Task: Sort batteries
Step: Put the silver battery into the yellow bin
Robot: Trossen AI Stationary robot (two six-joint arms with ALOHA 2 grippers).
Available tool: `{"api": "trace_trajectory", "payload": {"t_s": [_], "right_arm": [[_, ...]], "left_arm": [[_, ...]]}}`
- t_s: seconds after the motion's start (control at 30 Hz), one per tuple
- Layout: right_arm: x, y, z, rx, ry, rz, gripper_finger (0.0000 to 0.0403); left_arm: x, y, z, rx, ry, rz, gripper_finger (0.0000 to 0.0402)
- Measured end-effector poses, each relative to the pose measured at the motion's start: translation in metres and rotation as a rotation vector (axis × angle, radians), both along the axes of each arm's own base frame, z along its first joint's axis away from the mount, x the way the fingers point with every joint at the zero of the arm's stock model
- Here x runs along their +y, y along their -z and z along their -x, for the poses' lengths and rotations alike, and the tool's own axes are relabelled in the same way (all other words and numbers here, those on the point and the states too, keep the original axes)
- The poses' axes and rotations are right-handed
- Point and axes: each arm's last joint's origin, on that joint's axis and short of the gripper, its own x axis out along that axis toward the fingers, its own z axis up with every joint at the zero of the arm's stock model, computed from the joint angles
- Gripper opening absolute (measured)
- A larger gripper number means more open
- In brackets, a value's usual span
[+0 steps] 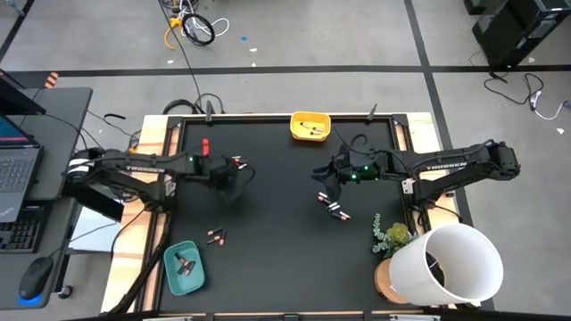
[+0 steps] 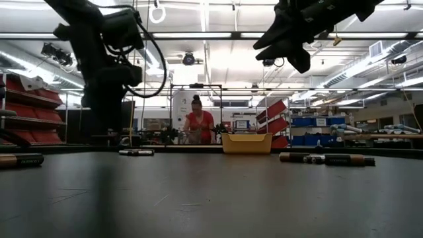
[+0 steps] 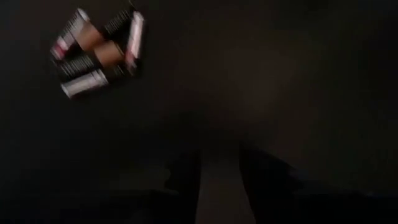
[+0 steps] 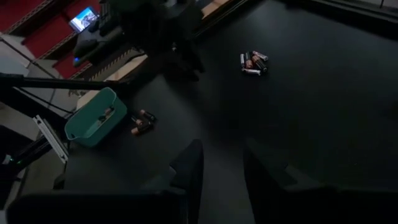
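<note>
Batteries, small cylinders in silvery-white and copper-and-black, lie in groups on the black table (image 1: 285, 259): a cluster (image 3: 99, 53) near the left gripper (image 1: 230, 183), three just beside the teal tray (image 1: 169, 272), a few (image 1: 335, 210) below the right gripper (image 1: 325, 183), plus some inside the teal tray and the yellow bin (image 1: 310, 127). Left gripper (image 3: 219, 180) sits low over bare table with fingers parted by a narrow gap, grasping nothing. Right gripper (image 4: 222, 171) hangs above the table, fingers likewise apart and empty.

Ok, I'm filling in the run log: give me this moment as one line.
left gripper: open, over bare mat near battery cluster | right gripper: open, empty, raised mid-table | teal tray, yellow tray: batteries inside | loose batteries remain
</note>
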Motion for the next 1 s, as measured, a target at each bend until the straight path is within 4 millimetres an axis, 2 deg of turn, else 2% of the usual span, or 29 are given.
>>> {"api": "trace_trajectory", "payload": {"t_s": [0.13,0.3,0.53,0.73,1.0], "right_arm": [[-0.001,0.0,0.0,-0.002,0.012,-0.014,0.0101],[-0.014,0.0,0.001,-0.009,0.086,-0.015,0.0101],[-0.032,-0.008,0.001,-0.095,0.199,-0.011,0.0101],[-0.04,-0.007,0.003,-0.088,0.237,-0.024,0.0101],[-0.041,-0.007,0.003,-0.087,0.231,-0.024,0.0101]], "left_arm": [[0.017,-0.007,-0.002,-0.03,0.054,-0.051,0.0135],[0.037,-0.014,-0.003,-0.043,0.188,-0.096,0.0167],[0.061,0.005,-0.003,0.025,0.34,-0.067,0.0179],[0.07,0.011,-0.009,0.011,0.336,-0.093,0.0177],[0.074,0.024,-0.016,0.022,0.329,-0.073,0.0177]]}}
